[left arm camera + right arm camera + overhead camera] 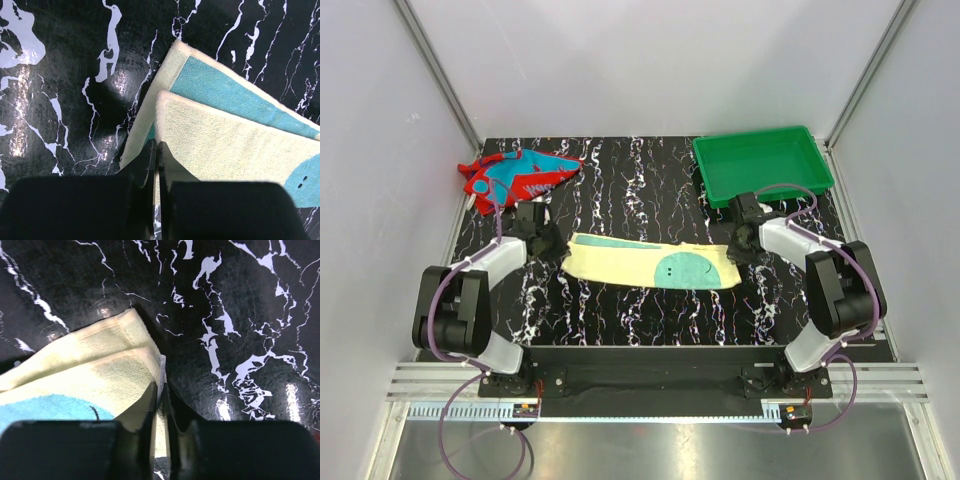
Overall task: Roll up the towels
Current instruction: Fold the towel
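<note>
In the middle of the bench we see the folded pale yellow towel lying flat, our left hand pinching its left edge, our right hand pinching its right corner. The red towel lies crumpled far left.

walls: plain white | table: black marble-patterned, white veins | frame: aluminium corner posts | light: tabletop glare

Green plastic tray at far right corner, black marbled table
</note>
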